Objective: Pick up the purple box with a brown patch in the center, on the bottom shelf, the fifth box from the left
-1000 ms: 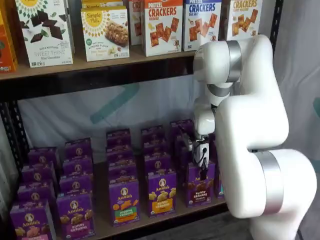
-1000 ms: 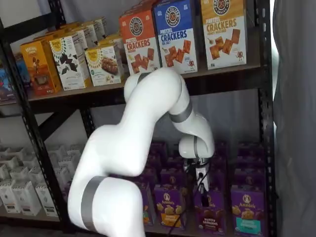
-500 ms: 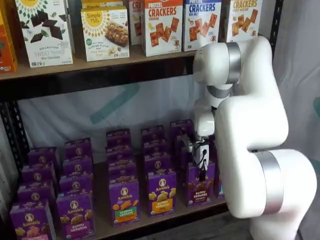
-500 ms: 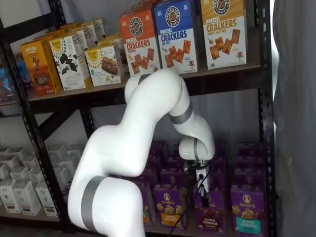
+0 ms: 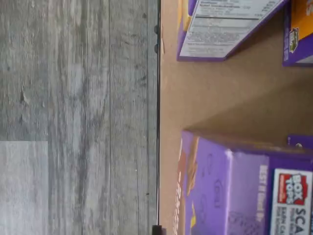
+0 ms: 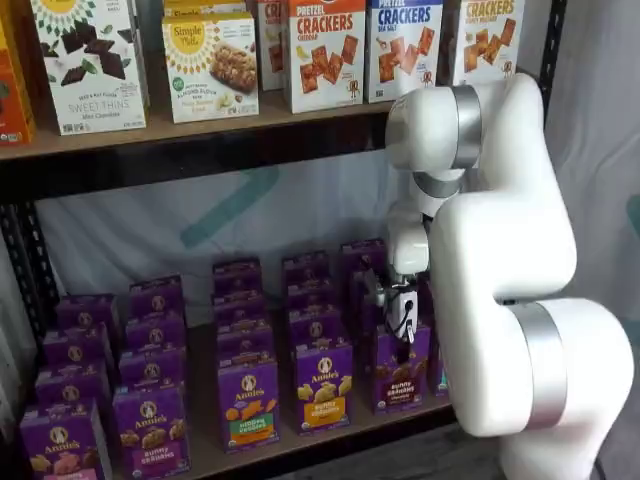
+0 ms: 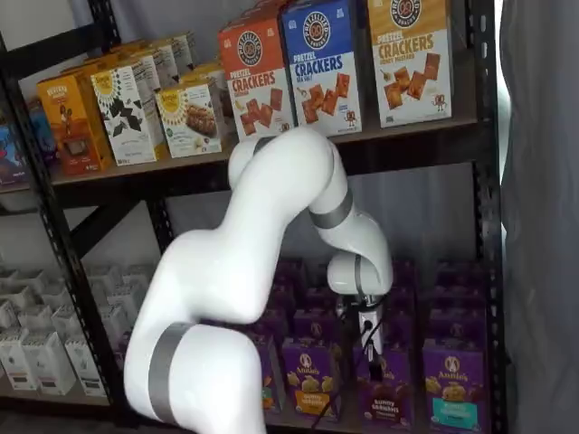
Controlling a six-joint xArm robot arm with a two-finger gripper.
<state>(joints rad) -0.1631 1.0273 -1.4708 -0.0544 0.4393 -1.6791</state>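
The purple box [image 6: 400, 380] with dark brown cookies stands at the front edge of the bottom shelf [image 6: 200, 452], and both shelf views show it [image 7: 384, 398]. My gripper [image 6: 405, 338] reaches down at the box, below the white wrist; it shows too in a shelf view [image 7: 372, 342]. Its black fingers show no plain gap, so I cannot tell whether they are open or shut. The wrist view shows the wooden board [image 5: 220, 98] and a purple carton's top [image 5: 234, 186]; I cannot tell which carton it is.
Rows of purple cartons flank the box: a green-strip one [image 6: 323, 385], an orange-strip one [image 6: 248, 400], and a teal-strip one [image 7: 452, 393]. The upper shelf holds cracker boxes [image 6: 325, 50]. A black frame post [image 6: 550, 40] stands at the right. Grey floor [image 5: 73, 117] lies before the shelf edge.
The gripper has shifted only slightly at the purple box. The boxes have not moved.
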